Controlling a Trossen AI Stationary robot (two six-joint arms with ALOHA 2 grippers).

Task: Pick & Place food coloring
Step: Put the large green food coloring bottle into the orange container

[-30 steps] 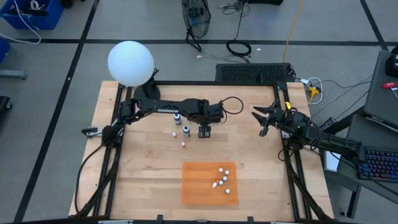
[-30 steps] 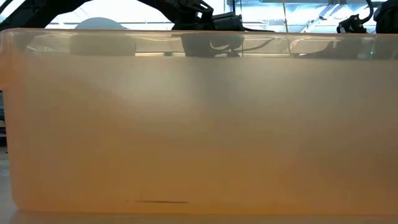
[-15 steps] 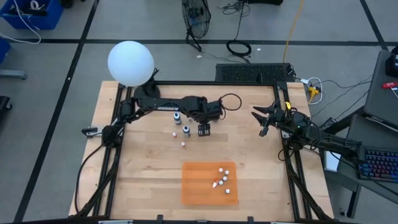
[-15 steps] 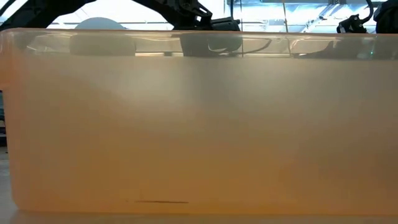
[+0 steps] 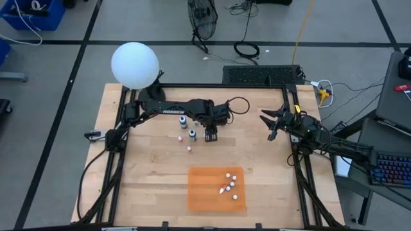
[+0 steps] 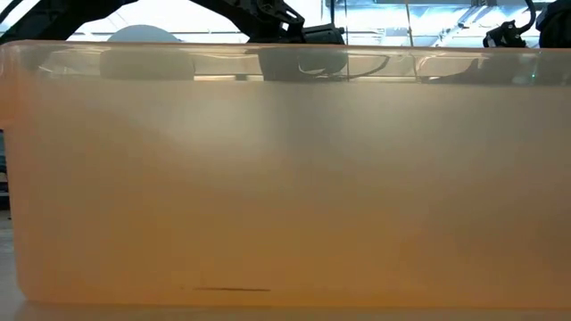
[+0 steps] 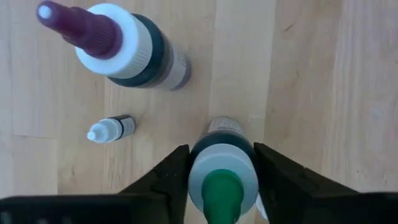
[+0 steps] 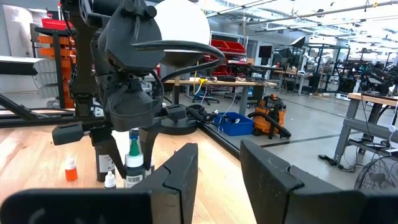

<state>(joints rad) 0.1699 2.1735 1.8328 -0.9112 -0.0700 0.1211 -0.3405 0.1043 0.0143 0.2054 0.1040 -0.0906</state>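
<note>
A dark bottle with a white collar and green tip stands between the fingers of my left gripper, which points down over the table's middle and is shut on it. Beside it stand a larger purple-tipped bottle and a tiny white dropper bottle, both on their bases. More small bottles stand just left of the gripper. Several lie on the orange mat. My right gripper waits open at the table's right edge. My left gripper pinches the green-tipped bottle by its white collar, one finger on each side. The fingers come from above, pointing down. The bottle stays upright; my right gripper's own finger hides its base.
A white globe sits at the table's far left corner. An orange-tinted translucent wall fills the low view, so only the arms' tops show above it. Bare wood lies between the bottles and the mat.
My left gripper has stayed over the same spot and its fingers have closed in on the green-tipped bottle, the gap between them narrower than a second ago. The bottles have not moved.
</note>
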